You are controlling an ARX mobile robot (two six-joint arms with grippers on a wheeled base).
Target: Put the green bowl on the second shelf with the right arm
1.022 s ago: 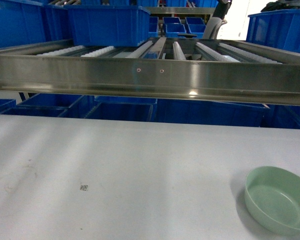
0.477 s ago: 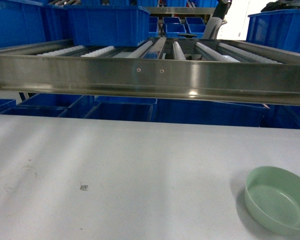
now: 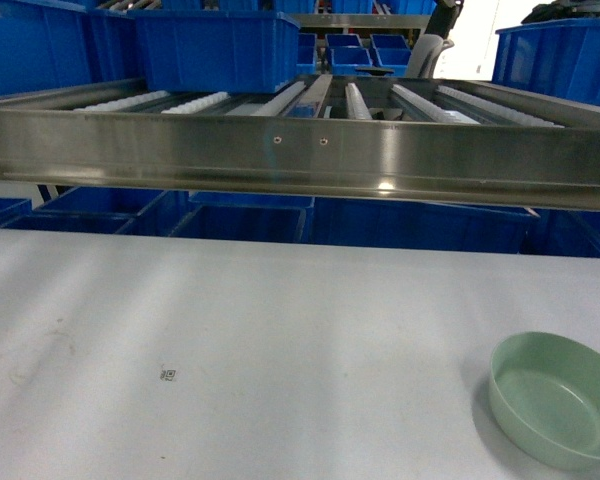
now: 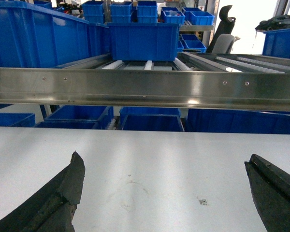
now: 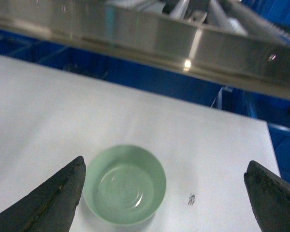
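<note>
We saw the bowl (image 3: 558, 413) upright on the white table (image 3: 280, 330), near its front right corner, well below the shelf (image 3: 300, 150). Our right gripper (image 5: 165, 203) hung above the table with its jaws spread wide, the bowl (image 5: 124, 184) lying between them and nearer the left finger (image 5: 48, 203). Our left gripper (image 4: 166, 198) was likewise spread over bare tabletop. A blue crate (image 3: 215, 48) sat on the shelf rollers.
</note>
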